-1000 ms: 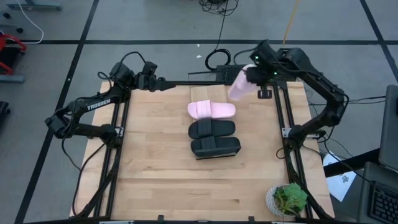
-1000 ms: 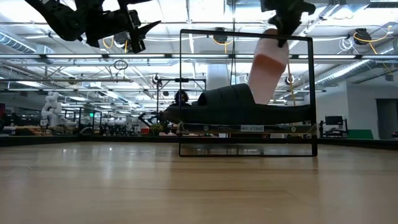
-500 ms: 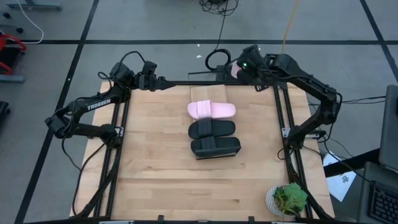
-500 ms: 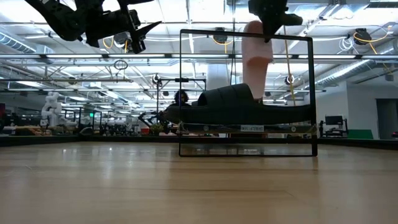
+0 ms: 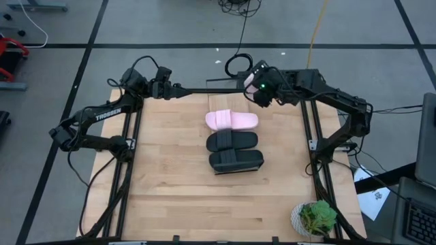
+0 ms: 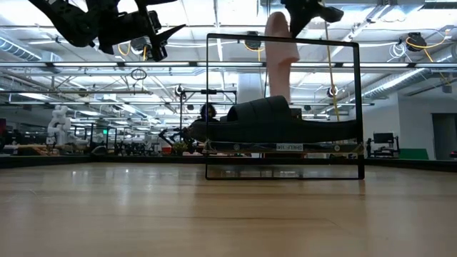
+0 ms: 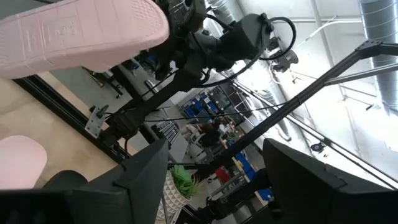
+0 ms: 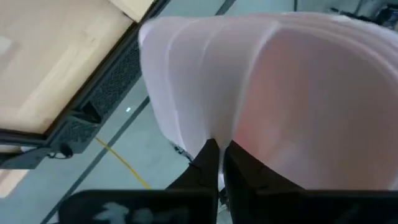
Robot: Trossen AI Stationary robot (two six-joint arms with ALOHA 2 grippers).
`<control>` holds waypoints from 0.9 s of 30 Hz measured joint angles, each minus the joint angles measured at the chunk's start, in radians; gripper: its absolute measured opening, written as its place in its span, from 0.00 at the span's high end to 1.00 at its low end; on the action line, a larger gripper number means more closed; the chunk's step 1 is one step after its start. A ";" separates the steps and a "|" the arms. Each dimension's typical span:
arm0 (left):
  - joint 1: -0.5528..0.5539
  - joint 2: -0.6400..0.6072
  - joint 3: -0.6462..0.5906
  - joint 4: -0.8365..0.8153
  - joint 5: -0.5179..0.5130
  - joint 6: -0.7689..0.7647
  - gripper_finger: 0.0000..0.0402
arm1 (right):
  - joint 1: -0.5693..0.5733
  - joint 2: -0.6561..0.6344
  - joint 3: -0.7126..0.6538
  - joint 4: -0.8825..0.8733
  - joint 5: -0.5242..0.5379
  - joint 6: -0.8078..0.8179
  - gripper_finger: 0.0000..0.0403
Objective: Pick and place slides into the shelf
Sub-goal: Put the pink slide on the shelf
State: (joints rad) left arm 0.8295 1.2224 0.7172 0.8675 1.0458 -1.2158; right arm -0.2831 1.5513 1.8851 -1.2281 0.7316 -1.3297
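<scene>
Right gripper (image 5: 261, 87) swung inward, pinching smooth pink slide (image 6: 277, 53) (hanging upright), left gripper (image 5: 178, 88) spread, idle.

Showing pale wood grain, satin, on tabletop (image 5: 177, 184). Looking matte foam-like, finely textured, on held pink slide (image 8: 261, 93); same on pink slide (image 5: 231, 120) lying on tabletop. Appearing matte black rubbery on black slides (image 5: 235, 151) beside it. Reading as thin dark metal on shelf frame (image 6: 207, 107).
</scene>
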 joint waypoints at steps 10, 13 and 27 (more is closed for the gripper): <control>0.000 0.000 0.000 0.000 0.000 -0.009 0.35 | 0.020 0.032 0.000 0.005 0.005 -0.099 1.00; 0.000 0.000 0.000 0.000 -0.001 0.001 0.35 | 0.020 0.033 0.000 0.007 0.006 -0.106 1.00; -0.019 0.000 0.000 0.001 -0.158 0.102 0.35 | 0.019 0.032 0.000 0.022 0.004 -0.071 1.00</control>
State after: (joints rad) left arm 0.8110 1.2225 0.7170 0.8687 0.8879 -1.1136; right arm -0.2646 1.5829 1.8847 -1.2063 0.7354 -1.4009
